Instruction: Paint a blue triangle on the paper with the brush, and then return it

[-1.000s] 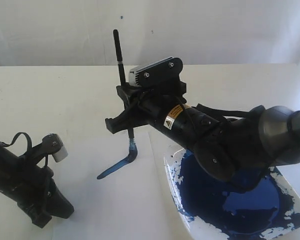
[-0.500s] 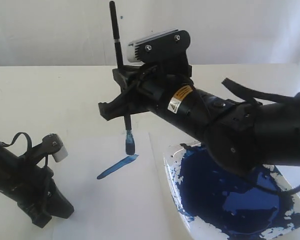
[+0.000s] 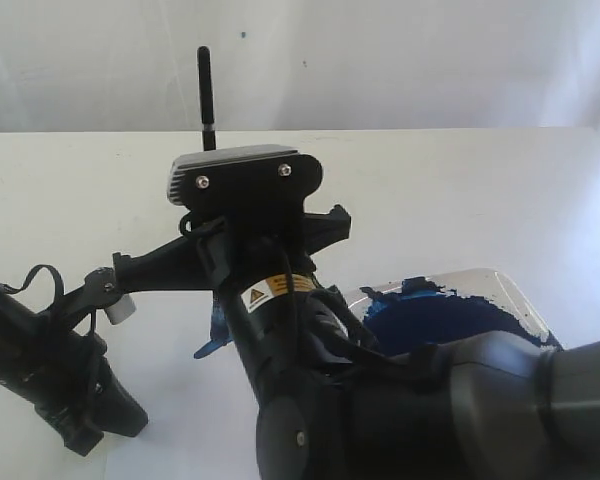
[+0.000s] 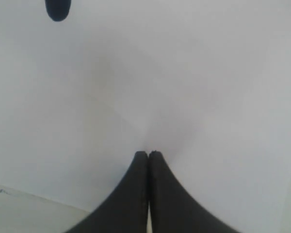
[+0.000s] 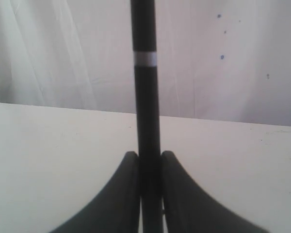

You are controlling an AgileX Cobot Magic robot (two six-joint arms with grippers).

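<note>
Reaching in from the lower right of the exterior view with the right arm, big and dark in the foreground, and holding the wrist about level over the paper (image 3: pixel 192 405). Crossing the middle toward the left side, with the wrist camera box sitting on top.

Pinching the brush (image 3: pixel 207 95) with the right gripper (image 5: pixel 148 162): pressing both fingers (image 5: pixel 128 167) against the black handle from two sides, with only the handle between them. Holding the brush upright, the long handle rising above the camera box in front of the white wall, and showing a silver band on it in the right wrist view. Hiding the bristle end partly behind the arm, so not possible to tell if touching the paper.

Showing only a small piece of a blue stroke (image 3: pixel 208 347) on the paper, just beside the left edge of the arm.

Lying low at the lower left with the left arm, slanting down over the table (image 3: pixel 460 190), apart from the brush. Pressing the fingers of the left gripper (image 4: pixel 148 155) together, tip against tip, nothing between them, and pointing over the white sheet.

Standing on the right, partly behind the right arm: the paint tray (image 3: pixel 512 284) with the dark blue paint pool (image 3: pixel 430 315).
</note>
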